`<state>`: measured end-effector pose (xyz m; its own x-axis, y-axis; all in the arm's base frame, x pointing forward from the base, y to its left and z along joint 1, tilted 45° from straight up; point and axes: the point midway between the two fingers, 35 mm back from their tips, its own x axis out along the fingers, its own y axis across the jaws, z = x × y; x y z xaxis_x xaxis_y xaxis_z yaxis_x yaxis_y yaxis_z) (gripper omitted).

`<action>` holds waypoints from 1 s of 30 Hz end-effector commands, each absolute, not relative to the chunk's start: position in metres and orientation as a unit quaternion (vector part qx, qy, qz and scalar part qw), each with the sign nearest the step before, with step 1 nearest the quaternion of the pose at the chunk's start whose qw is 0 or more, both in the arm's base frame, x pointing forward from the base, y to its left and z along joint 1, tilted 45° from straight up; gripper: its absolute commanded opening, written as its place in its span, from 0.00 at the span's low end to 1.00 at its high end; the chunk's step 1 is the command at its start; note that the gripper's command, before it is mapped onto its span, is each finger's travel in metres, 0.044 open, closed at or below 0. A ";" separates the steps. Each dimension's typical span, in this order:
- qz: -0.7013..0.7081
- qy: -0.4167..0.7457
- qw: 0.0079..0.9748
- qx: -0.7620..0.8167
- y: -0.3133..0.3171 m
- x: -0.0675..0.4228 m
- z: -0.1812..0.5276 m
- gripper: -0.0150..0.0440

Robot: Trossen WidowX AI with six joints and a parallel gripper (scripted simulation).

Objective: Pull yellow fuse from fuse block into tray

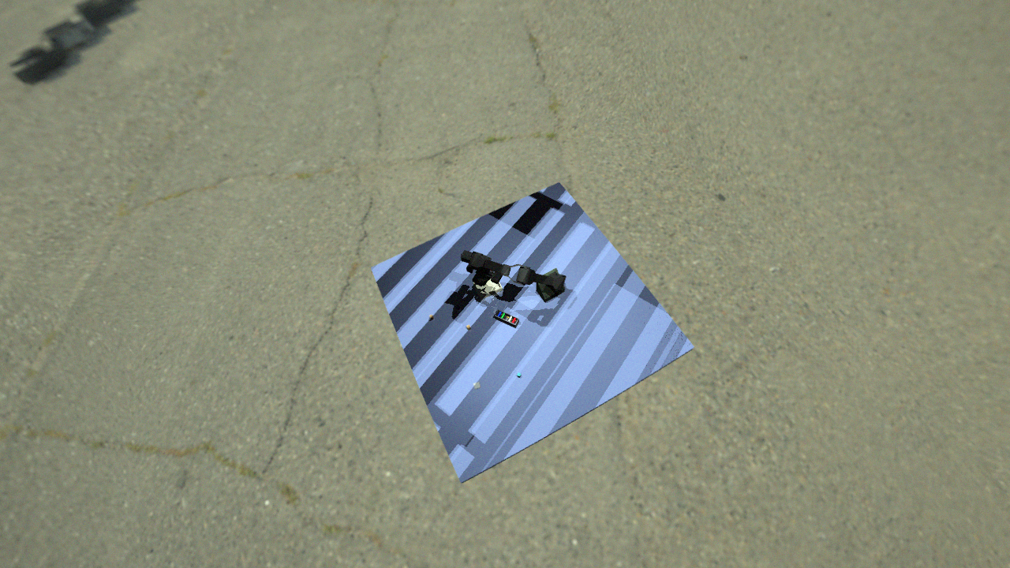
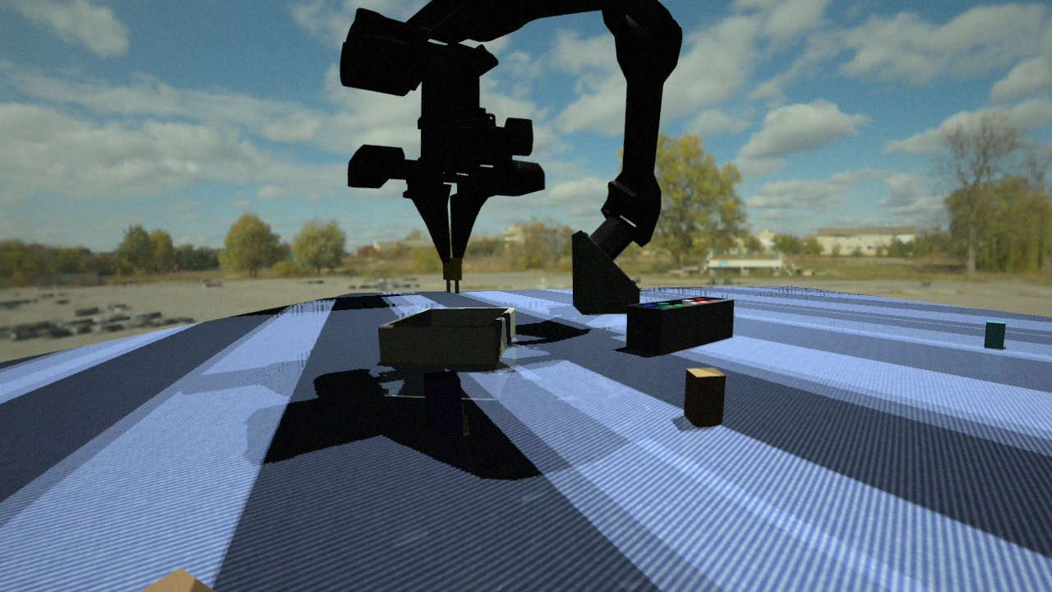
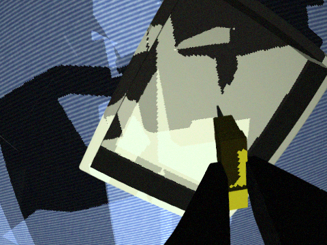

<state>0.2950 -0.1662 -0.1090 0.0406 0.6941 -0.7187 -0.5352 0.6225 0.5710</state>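
My gripper (image 2: 451, 259) (image 3: 233, 171) is shut on the yellow fuse (image 3: 233, 154) (image 2: 452, 270) and holds it upright, well above the tray. The tray (image 2: 441, 342) (image 3: 136, 174) (image 1: 487, 286) is a square, pale, open box; in the wrist view the fuse hangs over its inner floor near one corner. The black fuse block (image 2: 680, 324) (image 1: 505, 318) stands to the right of the tray, with blue, green, white and red fuses in its top. The arm and gripper are clear of the block.
A tan block (image 2: 703, 395) stands in front of the fuse block. A dark purple block (image 2: 443, 397) stands in shadow in front of the tray. A teal block (image 2: 994, 334) stands far right. The arm's base (image 2: 597, 279) is behind the fuse block.
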 end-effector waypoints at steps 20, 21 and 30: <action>0.429 0.544 0.717 0.074 -0.148 0.295 -0.126 0.43; 0.429 0.544 0.717 0.074 -0.148 0.295 -0.126 0.48; 0.429 0.545 0.717 0.075 -0.157 0.295 -0.118 0.81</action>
<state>0.2953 -0.1491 -0.1250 0.0380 0.6975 -0.7156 -0.5331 0.6198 0.5759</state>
